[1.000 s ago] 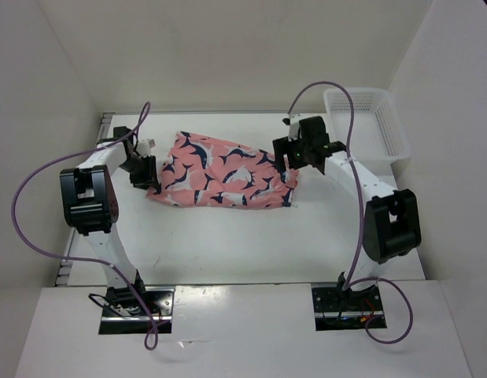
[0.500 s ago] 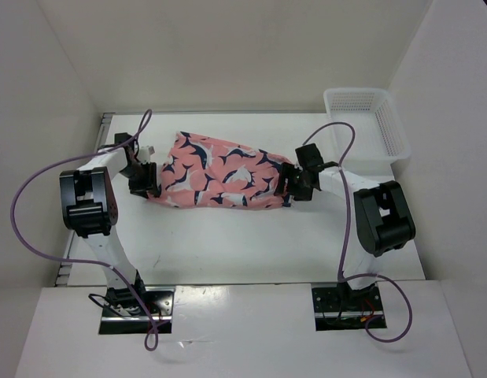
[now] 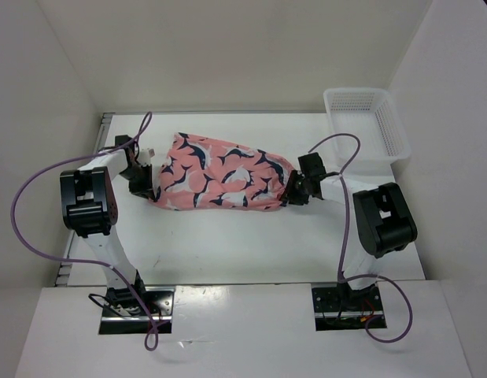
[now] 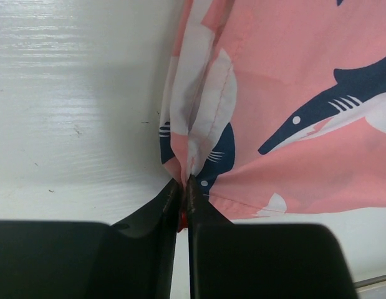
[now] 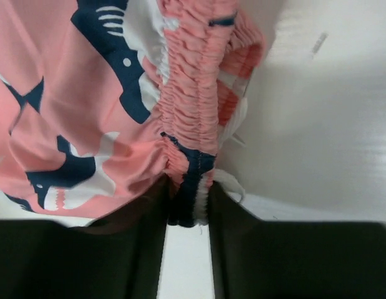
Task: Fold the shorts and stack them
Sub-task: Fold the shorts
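- We see the shorts (image 3: 219, 181) lying across the middle of the table (image 3: 227, 244), somewhat toward its far edge, drawn out between the two arms; the white basket (image 3: 382, 118) sits apart at the far right corner.
- Our left end effector (image 4: 183, 185) is clenched on a pinch of hem at the end nearer the left edge; the cloth puckers into folds right at the fingertips.
- Our right end effector (image 5: 188, 200) is clenched on the gathered elastic waistband at the end nearer the right edge.
- We judge the fabric thin, light and limp; it will sag and crease rather than hold a shape; a shallow pinch could slip out under tension.
- We judge the stitched hem and the ruched waistband the best holds, being thicker than the plain cloth; both layers should be taken together so the fold lands even.
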